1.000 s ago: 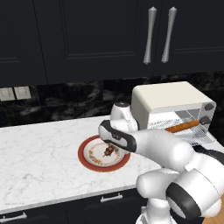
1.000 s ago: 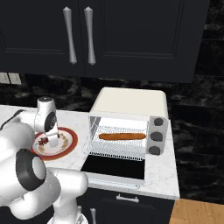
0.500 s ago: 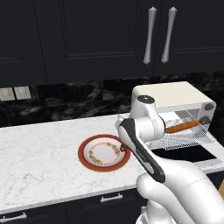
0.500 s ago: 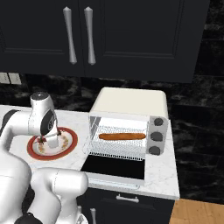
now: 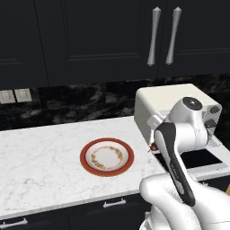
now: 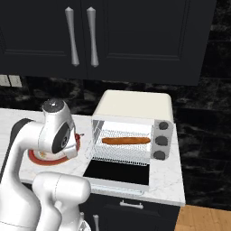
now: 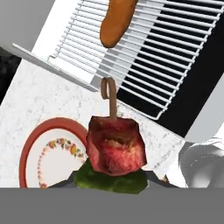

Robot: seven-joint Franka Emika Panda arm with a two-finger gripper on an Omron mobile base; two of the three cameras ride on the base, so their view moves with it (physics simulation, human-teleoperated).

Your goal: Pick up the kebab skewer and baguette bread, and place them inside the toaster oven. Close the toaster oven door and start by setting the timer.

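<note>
My gripper (image 7: 112,181) is shut on the kebab skewer (image 7: 114,149), whose red and green chunks and thin curled stick end fill the hand view close up. It hangs over the counter between the plate and the toaster oven (image 6: 135,107). The toaster oven door (image 6: 118,173) lies open and flat in front of the oven. The baguette bread (image 6: 126,140) rests lengthwise on the wire rack (image 7: 144,57) inside. In the left base view my own arm partly hides the hand, in front of the toaster oven (image 5: 167,98).
A red-rimmed plate (image 5: 107,156) with a flowered border sits bare on the white marble counter (image 5: 40,152), left of the oven. Three grey knobs (image 6: 159,140) line the oven's right side. Dark cabinets with long handles (image 5: 154,36) hang above.
The arm lifted the skewer off the plate and swung right toward the open oven. The plate is now bare. The baguette has stayed on the rack.
</note>
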